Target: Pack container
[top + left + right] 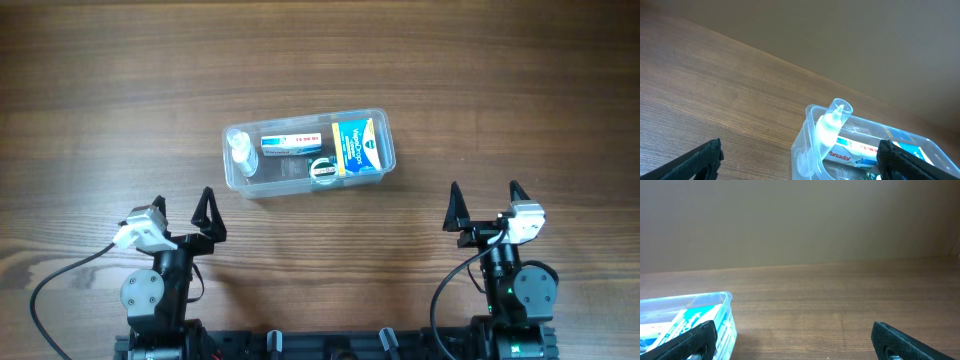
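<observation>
Both grippers sit open and empty at the near edge of the table, the left gripper and the right gripper well apart from each other and from the work. The container lies in the middle of the table, farther out and between them.

It already holds a small white bottle at its left end, a white medicine box along the far wall, a blue-and-yellow carton at the right end and a small round item near the front. Nothing loose shows on the wood and no lid is in view, so the packing looks nearly or fully done.

The main risk is probably the bottle: from the left wrist view its tip pokes above the rim and it leans, so a finger reaching in from the left could tip it out or wedge it against the box. The tub also looks light on smooth wood, so a one-sided push could slide or spin it. Its clear walls may also make the rim hard to judge, inviting a clipped edge.
</observation>
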